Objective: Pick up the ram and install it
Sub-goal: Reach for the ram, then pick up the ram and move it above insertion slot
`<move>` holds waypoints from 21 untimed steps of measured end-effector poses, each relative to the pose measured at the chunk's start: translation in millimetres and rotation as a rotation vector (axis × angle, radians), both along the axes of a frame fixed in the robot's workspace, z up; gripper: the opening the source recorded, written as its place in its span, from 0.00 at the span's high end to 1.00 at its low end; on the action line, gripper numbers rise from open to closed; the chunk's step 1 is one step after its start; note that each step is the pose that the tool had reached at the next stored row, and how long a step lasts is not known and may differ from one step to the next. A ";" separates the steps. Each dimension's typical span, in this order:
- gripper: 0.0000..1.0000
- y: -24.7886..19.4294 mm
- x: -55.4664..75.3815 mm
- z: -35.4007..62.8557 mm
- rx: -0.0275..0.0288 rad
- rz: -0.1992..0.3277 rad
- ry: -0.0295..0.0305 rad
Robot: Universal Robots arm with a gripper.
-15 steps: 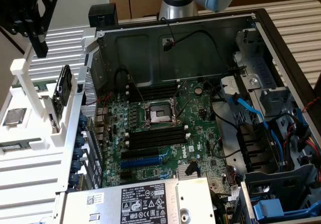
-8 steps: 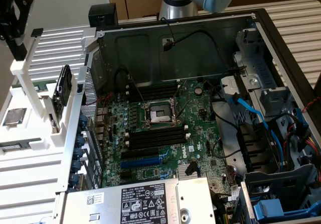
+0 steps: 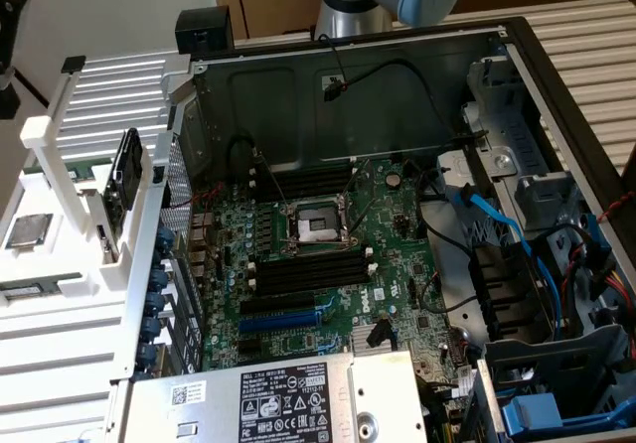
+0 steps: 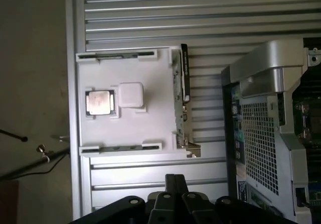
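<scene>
Currently my claw (image 4: 174, 180) is clenched, empty. I see the ram (image 3: 127, 175) upright in the white holder (image 4: 135, 128), at the exterior view's left.

1. ram (image 3: 127, 177): a long, narrow, thin board. It looks green in the exterior view, low in the holder.
2. Pose: it stands on one long edge, broad face near upright with a slight lean. In the wrist view the ram (image 4: 184, 76) is edge-on, a thin dark strip.
3. Place: it sits in the white holder (image 4: 135, 128), along a holder edge that runs towards the computer case (image 3: 298, 95). It is outside the case, at the exterior view's left.
4. State: not installed, well apart from the black memory slots (image 3: 308, 269).
</scene>
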State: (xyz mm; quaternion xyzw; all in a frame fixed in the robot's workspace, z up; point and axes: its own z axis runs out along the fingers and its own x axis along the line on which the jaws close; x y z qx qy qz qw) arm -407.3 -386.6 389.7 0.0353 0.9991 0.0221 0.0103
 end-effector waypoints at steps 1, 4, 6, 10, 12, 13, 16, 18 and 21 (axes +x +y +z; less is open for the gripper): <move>0.89 1.4 -4.5 -0.3 -0.0008 0.000 0.0001; 0.89 5.6 -17.0 -0.8 -0.0044 0.000 0.0010; 0.89 8.5 -24.1 -0.9 -0.0074 0.000 0.0025; 0.89 15.0 -37.9 -1.7 -0.0097 0.001 0.0028; 0.89 18.7 -45.7 -2.1 -0.0101 0.001 0.0029; 0.89 20.2 -49.6 -2.3 -0.0102 0.001 0.0029; 0.89 24.9 -62.5 -3.0 -0.0103 0.001 0.0031; 0.89 25.6 -65.3 -3.0 -0.0103 0.001 0.0044; 0.89 25.6 -65.4 -3.1 -0.0102 0.001 0.0044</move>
